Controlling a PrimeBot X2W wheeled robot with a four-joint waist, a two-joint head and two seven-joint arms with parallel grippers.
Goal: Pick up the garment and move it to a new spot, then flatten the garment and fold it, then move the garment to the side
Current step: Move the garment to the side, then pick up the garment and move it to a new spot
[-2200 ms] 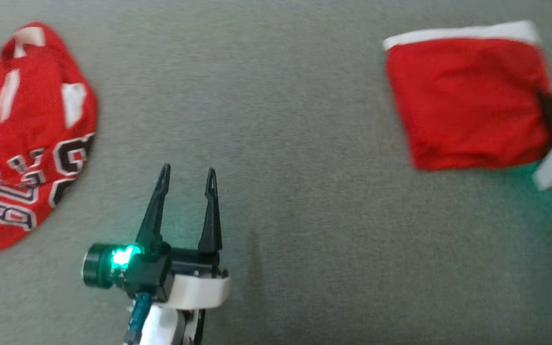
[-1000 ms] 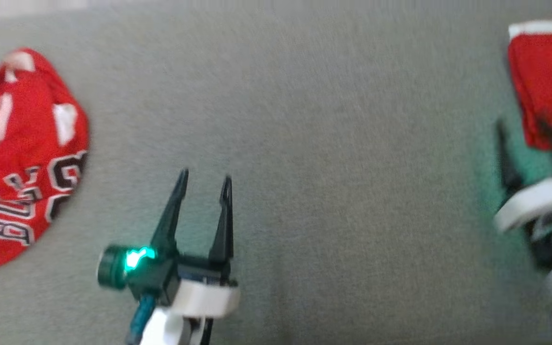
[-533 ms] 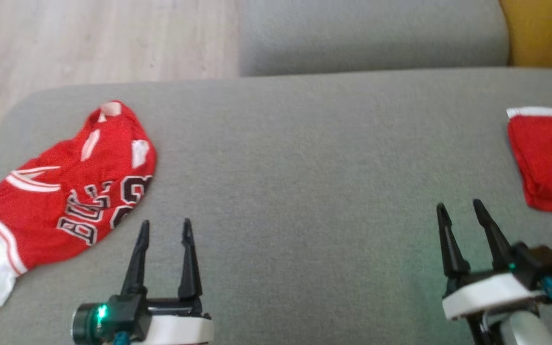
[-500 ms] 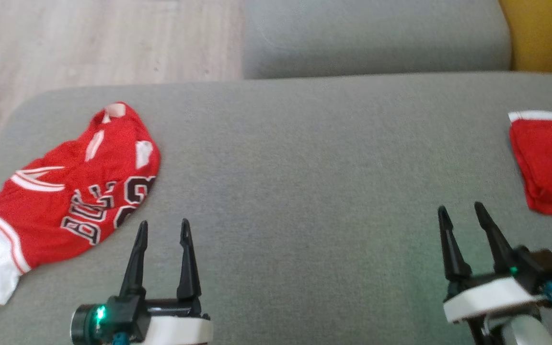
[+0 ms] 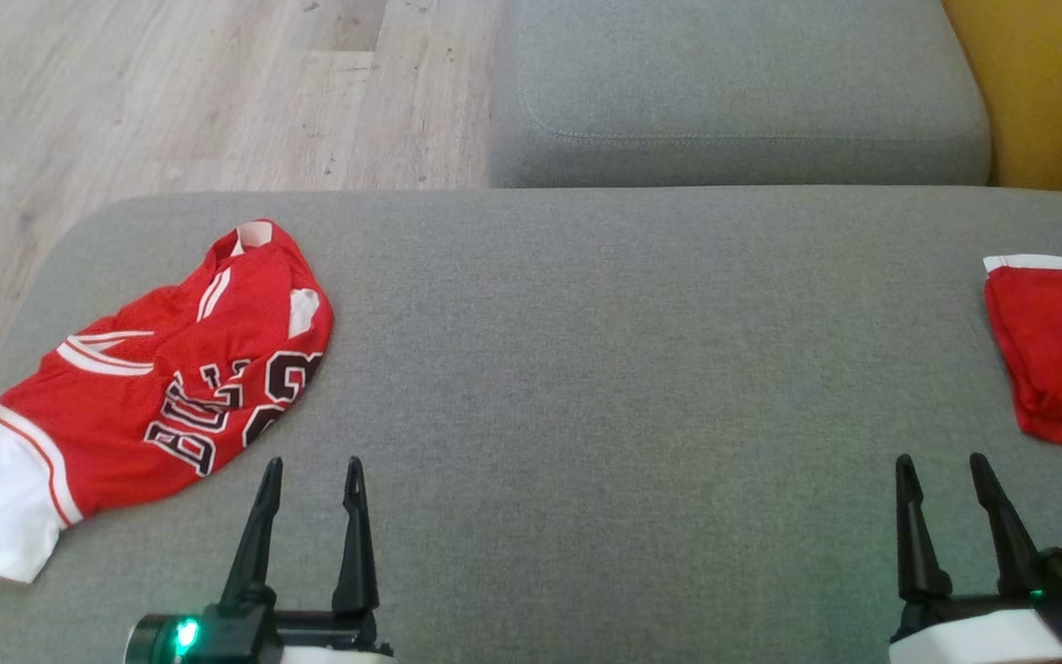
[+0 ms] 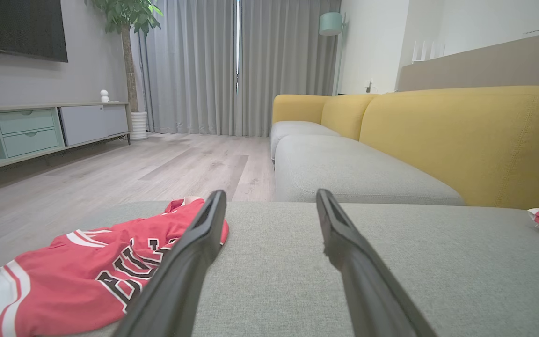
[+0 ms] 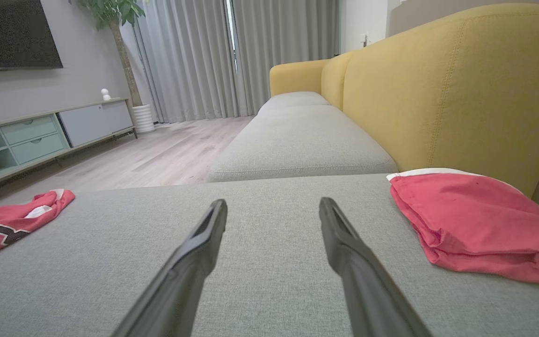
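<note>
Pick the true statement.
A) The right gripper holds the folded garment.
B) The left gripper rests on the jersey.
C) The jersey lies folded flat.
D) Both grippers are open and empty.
D: the left gripper and right gripper show parted fingers with nothing between, clear of jersey and folded garment.

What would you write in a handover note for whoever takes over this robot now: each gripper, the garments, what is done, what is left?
Left gripper: open, empty, over the grey cushion, near the jersey.
Right gripper: open, empty, beside the folded red garment, apart from it.
Done: folded red garment lies at the cushion's right side.
Left: the jersey, crumpled at the left; likely next to pick up, flatten, fold.
</note>
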